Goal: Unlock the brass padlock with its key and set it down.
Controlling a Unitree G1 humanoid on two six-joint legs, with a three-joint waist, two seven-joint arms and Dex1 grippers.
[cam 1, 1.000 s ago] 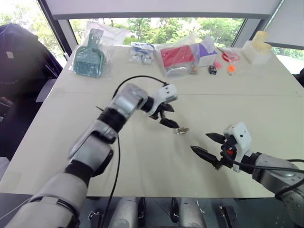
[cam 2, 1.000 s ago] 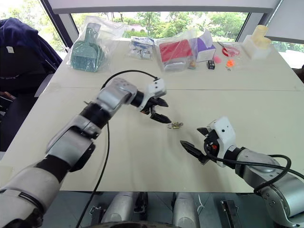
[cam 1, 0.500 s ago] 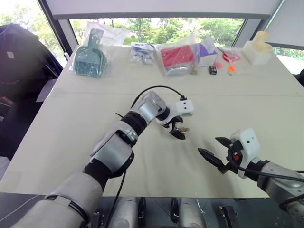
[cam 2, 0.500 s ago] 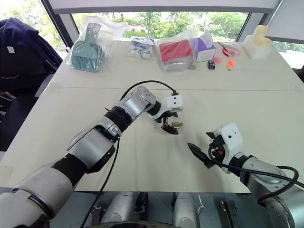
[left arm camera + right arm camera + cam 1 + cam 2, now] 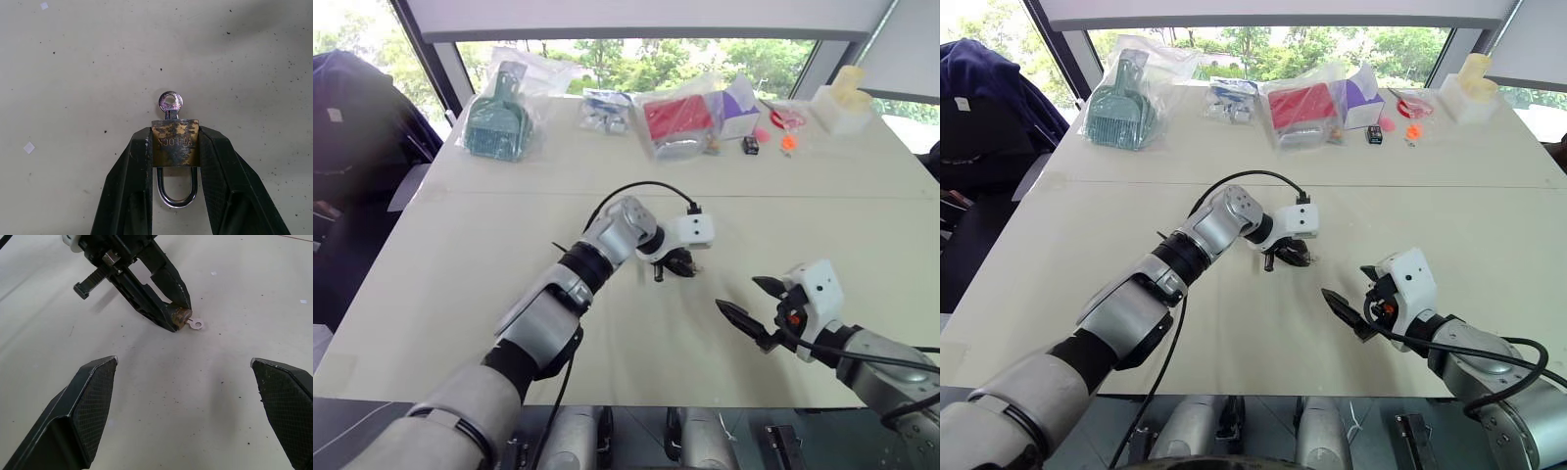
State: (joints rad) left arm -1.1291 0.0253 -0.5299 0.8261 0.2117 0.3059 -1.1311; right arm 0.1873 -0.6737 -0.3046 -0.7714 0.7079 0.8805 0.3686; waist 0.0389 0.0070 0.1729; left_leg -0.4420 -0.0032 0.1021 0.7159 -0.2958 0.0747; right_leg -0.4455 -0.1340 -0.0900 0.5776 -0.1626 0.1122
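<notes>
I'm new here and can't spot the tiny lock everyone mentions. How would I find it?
Start at the big pale table and follow the robot's left arm to its tool near the table's middle. The brass padlock sits pinched between its black fingers, silvery shackle toward the wrist. Its small silver key sticking out of the body marks it.

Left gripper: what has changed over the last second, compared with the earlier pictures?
The left gripper came down from beside the brass padlock on the table and shut on its body; before, its fingers stood open. The key sticks out of the lock, away from the fingers. The right gripper stayed open, hovering nearby. The bagged items along the far edge did not move.
</notes>
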